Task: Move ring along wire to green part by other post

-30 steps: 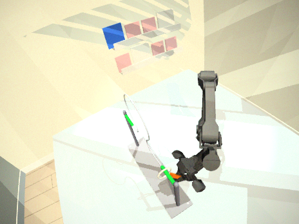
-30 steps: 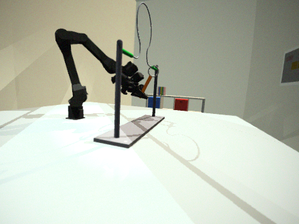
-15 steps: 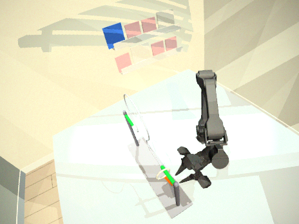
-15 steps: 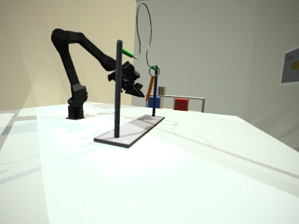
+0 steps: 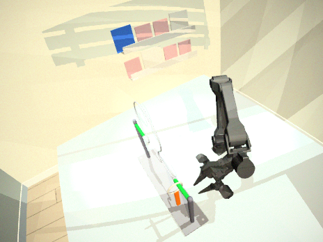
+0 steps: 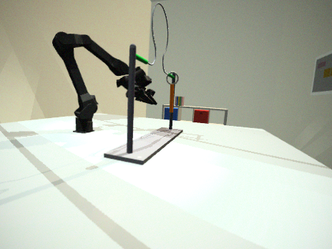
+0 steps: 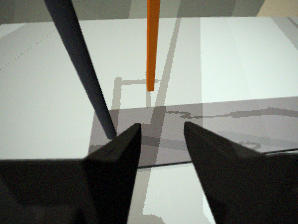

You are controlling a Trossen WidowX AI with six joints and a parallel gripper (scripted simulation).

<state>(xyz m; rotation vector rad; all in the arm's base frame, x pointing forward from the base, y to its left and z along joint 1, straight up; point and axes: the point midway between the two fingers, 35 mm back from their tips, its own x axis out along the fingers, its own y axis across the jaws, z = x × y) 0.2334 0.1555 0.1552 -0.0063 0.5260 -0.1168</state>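
The ring [image 5: 169, 190] [image 6: 167, 78] hangs around the green wire part [image 5: 184, 191] beside the post [image 5: 191, 213] [image 6: 170, 122] [image 7: 82, 56] nearer the top camera. Its orange handle [image 5: 177, 198] [image 6: 172, 98] [image 7: 153, 50] hangs straight down below the wire. My gripper [image 5: 196, 189] [image 6: 156, 103] [image 7: 162, 128] is partly open and empty. It is apart from the handle, on the arm's side, and the handle shows beyond the fingertips in the wrist view. The other green part [image 5: 139, 128] [image 6: 142, 59] is by the other post [image 5: 144, 146] [image 6: 131, 100] and holds no ring.
The thin grey wire [image 6: 167, 30] rises in a tall loop between the green parts. Both posts stand on a flat base plate [image 5: 188, 229] [image 6: 143, 148] [image 7: 270, 130]. In the wrist view the near post stands left of the fingers.
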